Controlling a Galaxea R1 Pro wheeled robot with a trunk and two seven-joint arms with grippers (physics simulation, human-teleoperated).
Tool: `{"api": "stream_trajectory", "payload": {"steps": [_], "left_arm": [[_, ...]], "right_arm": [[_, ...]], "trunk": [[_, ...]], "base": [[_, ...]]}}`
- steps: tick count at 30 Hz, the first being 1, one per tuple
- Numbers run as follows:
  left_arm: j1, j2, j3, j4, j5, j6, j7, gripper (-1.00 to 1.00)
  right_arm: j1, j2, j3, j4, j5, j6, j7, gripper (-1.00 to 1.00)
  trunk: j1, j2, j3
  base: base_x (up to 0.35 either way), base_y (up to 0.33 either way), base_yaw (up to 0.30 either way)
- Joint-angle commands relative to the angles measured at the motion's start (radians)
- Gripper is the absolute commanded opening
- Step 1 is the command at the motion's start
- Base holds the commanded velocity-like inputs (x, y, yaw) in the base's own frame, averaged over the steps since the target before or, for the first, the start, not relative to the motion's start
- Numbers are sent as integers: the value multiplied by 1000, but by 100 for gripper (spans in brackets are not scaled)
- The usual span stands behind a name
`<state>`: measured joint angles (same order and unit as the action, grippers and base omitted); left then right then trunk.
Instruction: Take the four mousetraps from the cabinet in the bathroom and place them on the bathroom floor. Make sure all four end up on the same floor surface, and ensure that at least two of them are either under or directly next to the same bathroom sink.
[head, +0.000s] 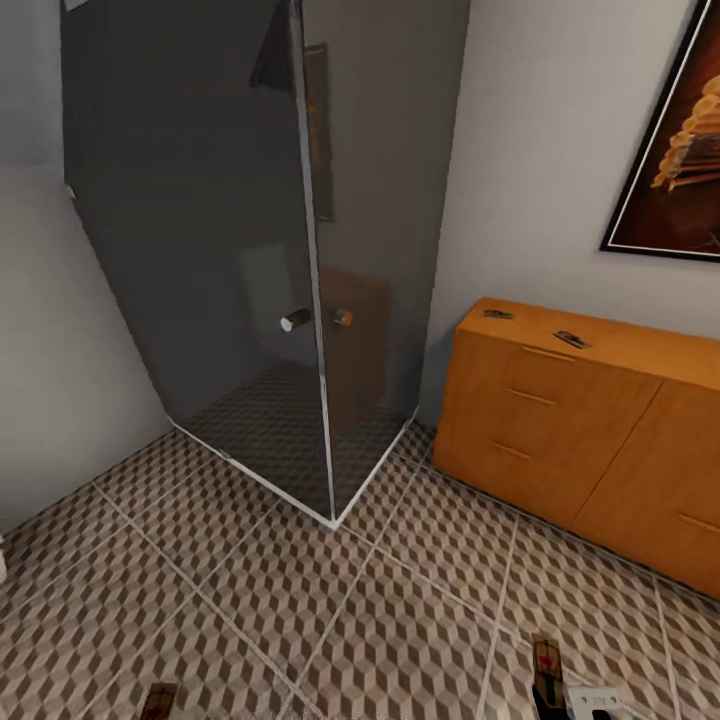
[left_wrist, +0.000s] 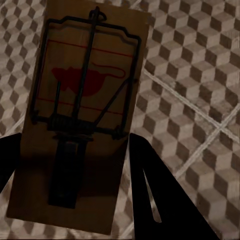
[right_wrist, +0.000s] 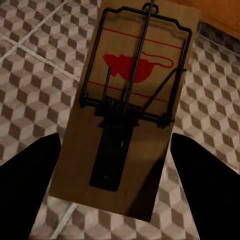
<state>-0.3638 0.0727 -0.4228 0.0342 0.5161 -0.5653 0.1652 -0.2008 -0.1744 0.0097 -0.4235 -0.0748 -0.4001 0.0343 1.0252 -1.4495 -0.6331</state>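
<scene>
Mousetraps (head: 572, 339) atop cabinet (head: 560, 440), glass shower panels (head: 300, 250) alongside.

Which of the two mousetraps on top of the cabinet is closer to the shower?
The mousetrap by the cabinet's end nearest the glass shower. The other mousetrap lies farther along the top, toward the framed picture.

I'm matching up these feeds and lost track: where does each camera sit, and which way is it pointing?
Head view: on the robot's head, looking down at the bathroom floor, shower panels and cabinet; the right claw shows at the bottom edge.
Left wrist view: near the left claw, facing its mousetrap.
Right wrist view: near the right claw, facing another mousetrap.
Shared: all show the cube-pattern tiles.
</scene>
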Motion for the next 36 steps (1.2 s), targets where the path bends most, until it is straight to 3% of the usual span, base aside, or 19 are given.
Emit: {"api": "stream_trajectory", "payload": {"steps": [1, 36], "left_arm": [[-1, -1, -8, 3, -2, -2, 8, -100], [-1, -1, -8, 3, -2, -2, 8, -100]], "right_arm": [[0, 0, 1, 0, -8, -3, 4, -100], [0, 0, 1, 1, -8, -3, 4, -100]], "trunk": [[0, 0, -1], [0, 0, -14]], "base": [[-82, 265, 285], [-103, 266, 285]]}}
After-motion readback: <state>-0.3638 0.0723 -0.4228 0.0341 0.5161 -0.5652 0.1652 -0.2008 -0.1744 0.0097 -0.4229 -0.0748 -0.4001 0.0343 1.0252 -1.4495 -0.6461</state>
